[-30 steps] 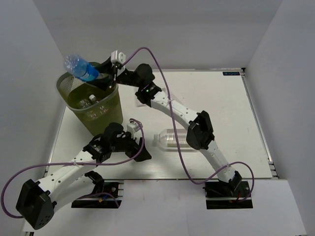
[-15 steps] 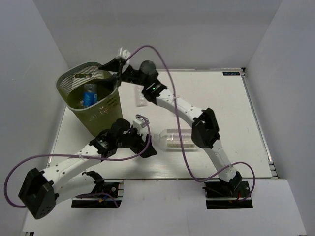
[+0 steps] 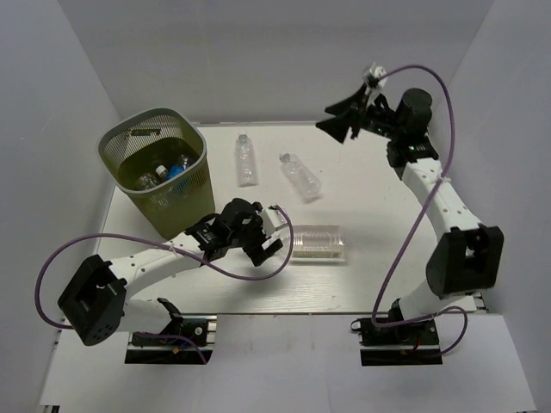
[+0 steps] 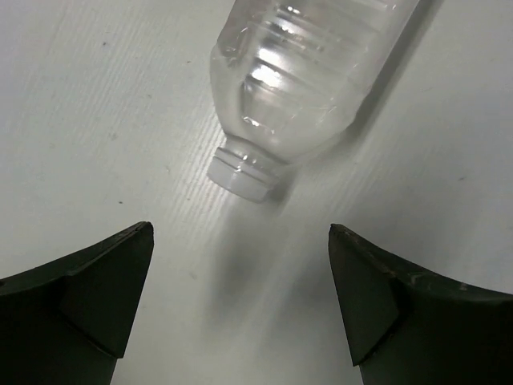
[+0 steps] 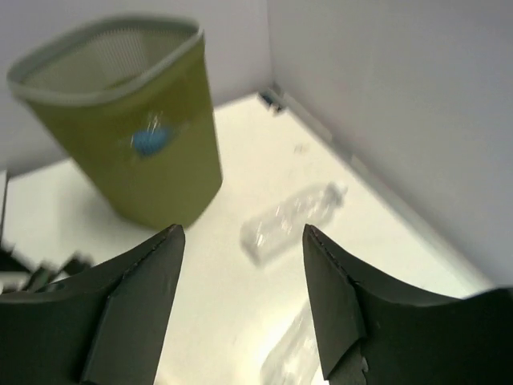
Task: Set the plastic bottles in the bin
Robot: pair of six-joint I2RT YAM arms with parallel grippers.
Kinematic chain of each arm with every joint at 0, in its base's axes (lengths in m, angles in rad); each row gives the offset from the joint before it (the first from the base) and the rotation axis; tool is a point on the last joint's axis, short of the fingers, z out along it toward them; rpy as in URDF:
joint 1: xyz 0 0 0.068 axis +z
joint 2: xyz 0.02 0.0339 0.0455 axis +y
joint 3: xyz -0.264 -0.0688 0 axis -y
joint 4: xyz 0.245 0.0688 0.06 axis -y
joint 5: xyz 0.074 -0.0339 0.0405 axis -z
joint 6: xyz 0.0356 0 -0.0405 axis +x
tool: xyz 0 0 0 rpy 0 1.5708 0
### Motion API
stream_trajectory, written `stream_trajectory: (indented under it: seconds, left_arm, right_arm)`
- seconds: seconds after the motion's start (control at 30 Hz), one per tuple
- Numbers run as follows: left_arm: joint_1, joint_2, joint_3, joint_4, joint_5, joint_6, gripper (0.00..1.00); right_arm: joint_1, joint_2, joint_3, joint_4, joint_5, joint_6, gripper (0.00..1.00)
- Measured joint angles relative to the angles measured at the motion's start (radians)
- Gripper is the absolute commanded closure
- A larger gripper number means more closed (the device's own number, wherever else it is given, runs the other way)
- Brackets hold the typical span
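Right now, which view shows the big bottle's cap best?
The left wrist view: the cap sits close and sharp, just ahead of the open left gripper. The top view shows the big bottle lying by the gripper, its cap too small to make out. The right wrist view misses it.

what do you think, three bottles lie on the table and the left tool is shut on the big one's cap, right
No: the left tool is open; the cap of the big bottle lies ahead of it, untouched, as the left wrist view shows. The rest holds.
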Motion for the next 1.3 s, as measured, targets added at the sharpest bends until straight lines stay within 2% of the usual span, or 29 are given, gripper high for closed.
stream_trajectory:
  seconds: [0.13, 0.27, 0.5, 0.73, 0.87, 1.03, 1.07, 1.23, 1.3]
  left_arm:
    - [-0.002, 0.035, -0.01, 0.031, -0.046, 0.117, 0.0]
    - [-0.002, 0.131, -0.008, 0.076, -0.045, 0.194, 0.0]
    - [-0.002, 0.265, 0.016, 0.11, -0.023, 0.266, 0.0]
    - [-0.002, 0.322, 0.083, 0.154, 0.0, 0.283, 0.03]
    - [-0.007, 0.354, 0.105, 0.172, 0.012, 0.279, 0.17]
    - [-0.013, 0.396, 0.116, 0.169, 0.023, 0.268, 0.27]
    - [-0.014, 0.399, 0.116, 0.169, 0.026, 0.266, 0.35]
    - [-0.024, 0.4, 0.117, 0.167, 0.042, 0.261, 0.62]
    - [-0.029, 0.399, 0.117, 0.167, 0.044, 0.253, 0.79]
  right_arm:
    - [-0.063, -0.14, -0.208, -0.088, -0.078, -0.083, 0.33]
    - [-0.116, -0.253, -0.346, -0.148, -0.129, -0.137, 0.33]
    - [-0.19, -0.317, -0.387, -0.211, -0.19, -0.206, 0.33]
    - [-0.232, -0.325, -0.438, -0.23, -0.221, -0.211, 0.33]
    - [-0.235, -0.325, -0.452, -0.233, -0.228, -0.211, 0.33]
    - [-0.241, -0.328, -0.462, -0.233, -0.236, -0.211, 0.33]
    - [-0.241, -0.328, -0.463, -0.233, -0.236, -0.211, 0.33]
    - [-0.241, -0.341, -0.478, -0.232, -0.238, -0.211, 0.36]
    - [-0.241, -0.346, -0.492, -0.232, -0.24, -0.215, 0.36]
